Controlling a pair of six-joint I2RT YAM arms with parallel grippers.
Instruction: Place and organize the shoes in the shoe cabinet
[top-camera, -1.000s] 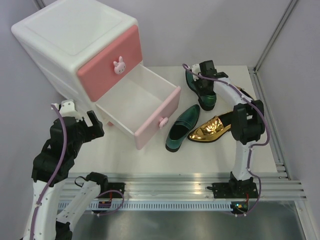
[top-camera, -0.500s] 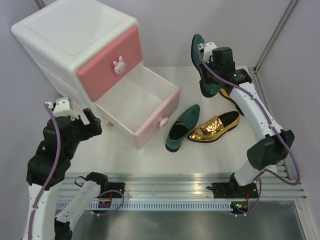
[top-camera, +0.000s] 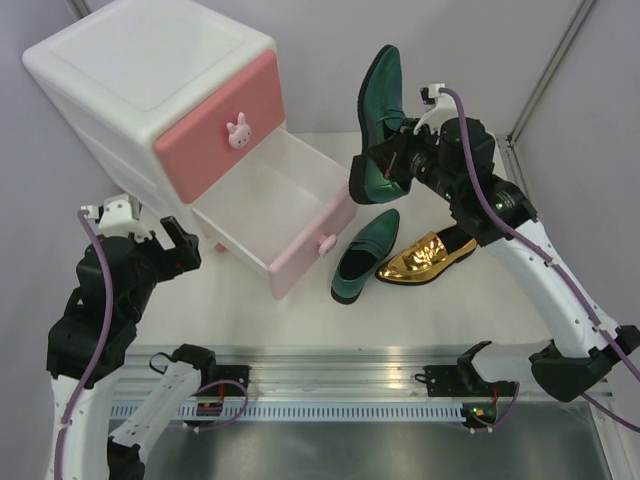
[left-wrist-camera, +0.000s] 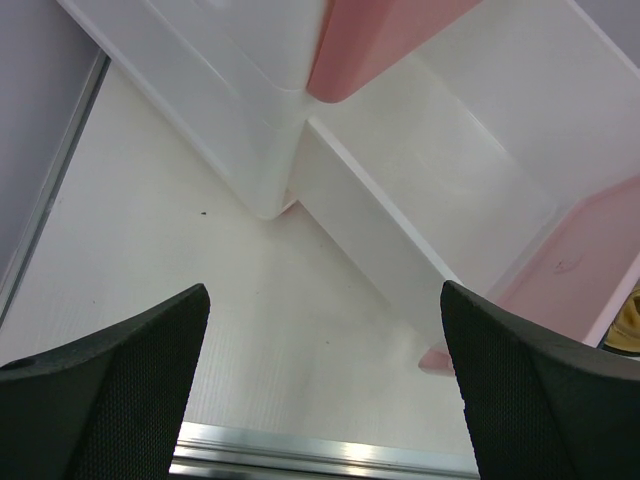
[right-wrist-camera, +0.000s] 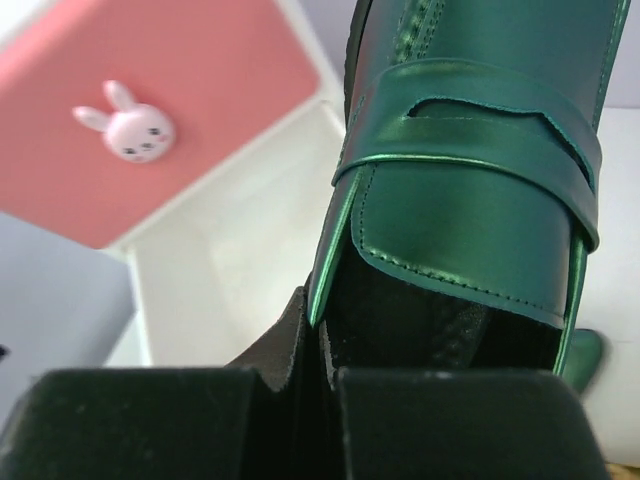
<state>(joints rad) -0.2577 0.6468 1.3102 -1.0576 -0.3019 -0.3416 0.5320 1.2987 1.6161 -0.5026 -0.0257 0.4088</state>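
The white shoe cabinet stands at the back left with its deep pink upper drawer shut. Its pale pink lower drawer is pulled out and holds nothing. My right gripper is shut on the side wall of a glossy green loafer, held toe-up in the air over the drawer's right corner. In the right wrist view its jaws pinch the shoe's rim. A second green loafer and a gold loafer lie on the table. The other gold loafer is hidden. My left gripper is open and empty, left of the drawer.
The bunny knob on the upper front shows in the right wrist view. A metal rail runs along the table's near edge. Grey walls close in at the back and at both sides. My right arm spans over the shoes on the table.
My right arm has lifted the green loafer off the table and carried it up and left toward the open drawer. My left arm has risen slightly.
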